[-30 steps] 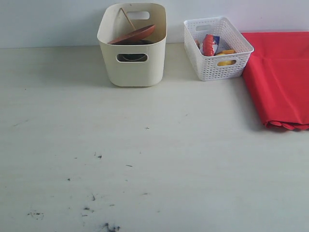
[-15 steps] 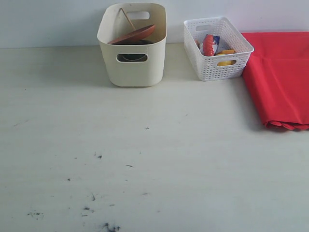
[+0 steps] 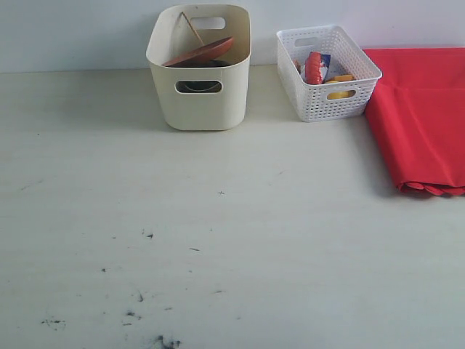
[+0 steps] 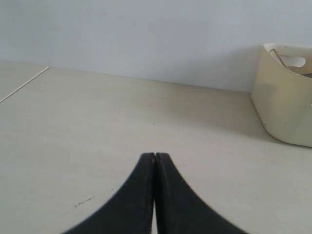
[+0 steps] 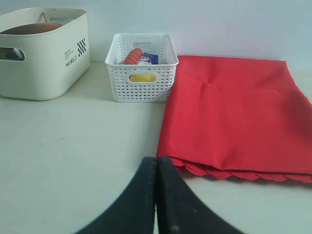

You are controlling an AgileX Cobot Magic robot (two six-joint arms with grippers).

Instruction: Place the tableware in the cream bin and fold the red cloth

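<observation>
Plate (image 3: 203,52) sat in bin (image 3: 200,102); cloth (image 3: 425,116) lay doubled; left gripper (image 4: 155,156) and right gripper (image 5: 156,160) rested closed, empty; another fold would want a square corner pinch.

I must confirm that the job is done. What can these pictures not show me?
- Exterior view: the cream bin walls hide most contents; only the wooden plate, one chopstick and a dark item under the plate show.
- Exterior view: the red cloth is cut by the right edge.
- Right wrist view: the white basket lattice hides its lower contents.
</observation>
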